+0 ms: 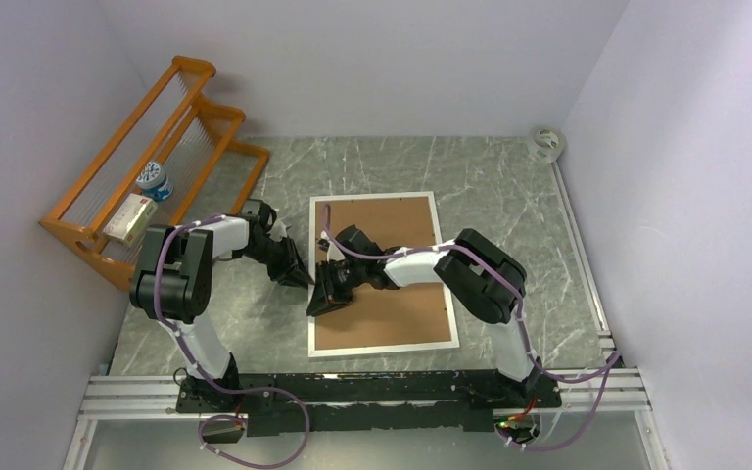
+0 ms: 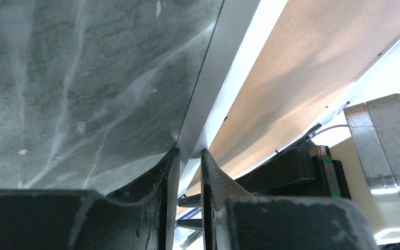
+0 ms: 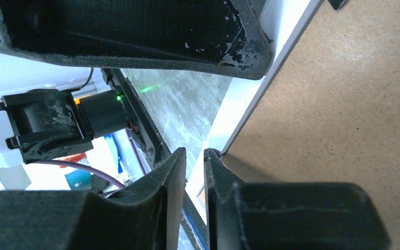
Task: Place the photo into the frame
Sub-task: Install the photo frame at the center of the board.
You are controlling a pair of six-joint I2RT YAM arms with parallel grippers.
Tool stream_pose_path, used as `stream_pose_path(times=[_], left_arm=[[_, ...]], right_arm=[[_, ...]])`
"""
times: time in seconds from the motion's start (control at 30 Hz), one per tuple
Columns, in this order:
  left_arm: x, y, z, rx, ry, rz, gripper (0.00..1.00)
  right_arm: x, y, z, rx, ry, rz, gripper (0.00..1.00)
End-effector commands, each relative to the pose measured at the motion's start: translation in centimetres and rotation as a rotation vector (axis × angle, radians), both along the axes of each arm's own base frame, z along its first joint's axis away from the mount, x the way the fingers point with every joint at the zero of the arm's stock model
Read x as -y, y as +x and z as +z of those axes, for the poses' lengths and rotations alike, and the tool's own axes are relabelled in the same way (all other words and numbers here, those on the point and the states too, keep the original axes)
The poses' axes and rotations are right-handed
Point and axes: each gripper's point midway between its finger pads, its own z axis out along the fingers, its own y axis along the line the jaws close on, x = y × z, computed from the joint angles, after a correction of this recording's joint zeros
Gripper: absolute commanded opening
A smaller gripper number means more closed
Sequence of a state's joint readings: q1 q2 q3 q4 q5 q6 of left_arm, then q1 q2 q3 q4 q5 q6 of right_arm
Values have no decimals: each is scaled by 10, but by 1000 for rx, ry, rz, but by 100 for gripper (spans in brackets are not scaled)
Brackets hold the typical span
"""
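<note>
frame point(image 1: 392, 323) back-up; left pincer point(image 2: 190, 156), right pincer point(image 3: 194, 156) astride edge

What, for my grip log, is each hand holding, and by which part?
Both the left hand and right hand appear to pinch the frame by the long rail on the left arm's side.

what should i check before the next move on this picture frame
1. Frame lies on the table with its hardboard back up: ok.
2. Left gripper straddles the frame's left rim: ok.
3. Left grip on that rim is firm: cannot tell.
4. Right gripper has its tips at the seam between rim and hardboard back: ok.
5. Right gripper holds anything: cannot tell.
6. Photo is in sight and ready: not ok, no view shows it.
</note>
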State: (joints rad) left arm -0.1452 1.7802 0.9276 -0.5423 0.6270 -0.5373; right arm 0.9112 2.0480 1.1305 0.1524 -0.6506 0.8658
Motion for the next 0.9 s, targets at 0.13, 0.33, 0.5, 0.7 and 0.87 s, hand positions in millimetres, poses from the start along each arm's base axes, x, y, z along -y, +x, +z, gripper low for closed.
stream_pose_path(times=[0.13, 0.33, 0.5, 0.7, 0.87], left_arm=[[-15, -16, -25, -67, 154, -2, 21], [-19, -17, -26, -74, 183, -2, 20], [-20, -15, -27, -76, 189, 0, 20], [-21, -17, -26, -77, 196, 2, 19], [-24, -18, -26, -79, 211, 0, 19]], right_arm=[[30, 5, -50, -30, -155, -70, 28], [42, -1, -65, -56, -192, -71, 30], [50, -8, -70, -71, -208, -59, 32], [63, -13, -79, -88, -243, -84, 32], [75, -9, -84, -91, -261, -112, 32]])
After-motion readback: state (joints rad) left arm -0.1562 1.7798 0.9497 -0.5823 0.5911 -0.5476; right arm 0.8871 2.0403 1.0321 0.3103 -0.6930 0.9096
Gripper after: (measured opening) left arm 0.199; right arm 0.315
